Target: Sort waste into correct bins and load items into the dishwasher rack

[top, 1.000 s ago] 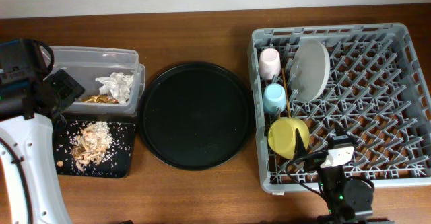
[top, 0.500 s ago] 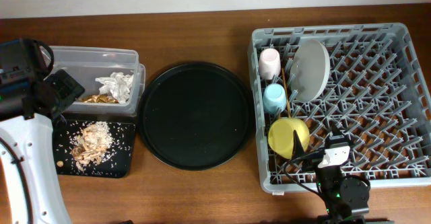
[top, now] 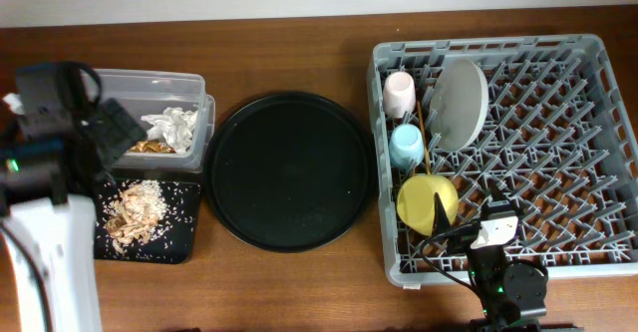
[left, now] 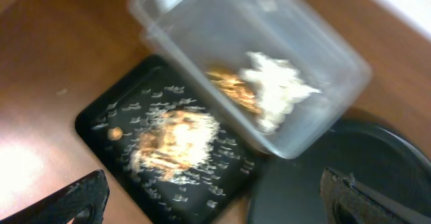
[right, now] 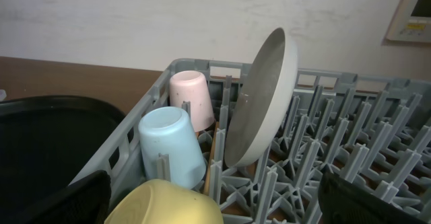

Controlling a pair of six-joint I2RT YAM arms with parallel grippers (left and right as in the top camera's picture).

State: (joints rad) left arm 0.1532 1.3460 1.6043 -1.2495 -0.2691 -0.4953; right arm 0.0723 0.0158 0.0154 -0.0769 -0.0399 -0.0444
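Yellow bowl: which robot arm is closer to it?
Right. The right fingers hover open right beside the yellow bowl in the rack; the left fingers are far off on the other side, by the clear tub.

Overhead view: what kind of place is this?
Probably a mock dish-clearing station on a wooden table: a dishwasher rack holding cups, a plate and a bowl, plus a tub and small tray of sorted waste.

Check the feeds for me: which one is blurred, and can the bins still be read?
Left wrist: smeared throughout, yet the tissue in the clear tub and the scraps on the black tray are recognisable. Overhead: evenly lit and sharp, only the left arm looks soft. Right wrist: crisp on the plate and blue cup.
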